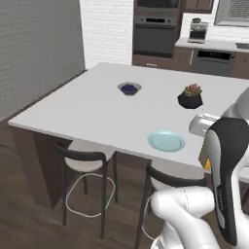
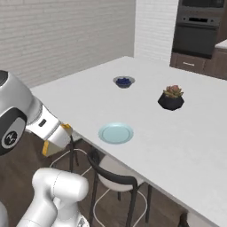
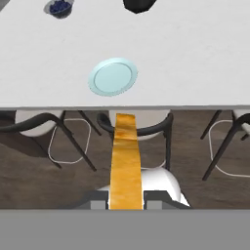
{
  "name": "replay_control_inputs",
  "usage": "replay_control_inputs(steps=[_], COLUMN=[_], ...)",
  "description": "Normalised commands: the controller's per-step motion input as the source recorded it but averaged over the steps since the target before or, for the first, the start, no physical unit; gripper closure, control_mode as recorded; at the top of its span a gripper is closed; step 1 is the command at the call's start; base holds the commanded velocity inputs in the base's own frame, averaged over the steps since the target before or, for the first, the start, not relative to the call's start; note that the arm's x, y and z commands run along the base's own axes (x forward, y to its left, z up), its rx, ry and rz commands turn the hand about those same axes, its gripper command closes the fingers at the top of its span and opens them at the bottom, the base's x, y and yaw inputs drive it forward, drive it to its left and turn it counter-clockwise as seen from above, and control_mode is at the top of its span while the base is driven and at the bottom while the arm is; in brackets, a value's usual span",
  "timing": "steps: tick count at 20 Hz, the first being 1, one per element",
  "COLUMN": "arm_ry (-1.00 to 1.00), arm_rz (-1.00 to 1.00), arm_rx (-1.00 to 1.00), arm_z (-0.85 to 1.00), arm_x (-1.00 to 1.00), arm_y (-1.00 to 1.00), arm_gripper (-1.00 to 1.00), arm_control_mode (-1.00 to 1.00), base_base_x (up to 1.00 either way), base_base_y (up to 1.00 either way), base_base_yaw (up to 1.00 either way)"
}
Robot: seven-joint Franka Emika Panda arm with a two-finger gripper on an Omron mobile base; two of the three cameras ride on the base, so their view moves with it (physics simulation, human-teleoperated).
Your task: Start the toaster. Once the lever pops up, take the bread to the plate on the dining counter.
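The hand point(image 3: 126, 204) pinches the bread point(image 3: 125, 161) edge-on between its two dark fingertips point(image 3: 99, 200), so in the hand view the slice shows as a long golden-brown strip running up from the tips toward the table edge. The slice hangs short of the table point(image 3: 195, 53), over the dark wood floor point(image 3: 29, 171) and the pale-seated stools point(image 3: 146, 122) tucked under the rim. The pale teal plate point(image 3: 113, 76) lies flat on the table just inside that near edge, slightly to the left of the line of the bread and bare on top. From the right base view the tan slice point(image 2: 55, 139) juts from the white wrist, left of the plate point(image 2: 115, 133) and below the slab's level. Beyond the plate stand a small grey bowl of dark blue berries point(image 2: 123, 81) and a black pot with a reddish-green succulent point(image 2: 171, 99), well apart from each other.
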Motion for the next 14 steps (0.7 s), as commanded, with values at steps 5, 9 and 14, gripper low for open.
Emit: replay_control_inputs(steps=[5,9,14], arm_ry=[0.0,0.0,0.0], arm_rz=[0.0,0.0,-0.26], arm_rx=[0.0,0.0,0.0], arm_z=[0.0,0.0,-0.03], arm_x=[0.0,0.0,0.32], arm_y=[0.0,0.0,0.16], arm_gripper=[1.0,1.0,1.0], arm_control_mode=[1.0,1.0,-1.0], base_base_x=[0.41,0.35,0.16], base_base_y=[0.6,0.72,0.27], base_base_yaw=[-0.57,-0.53,-0.2])
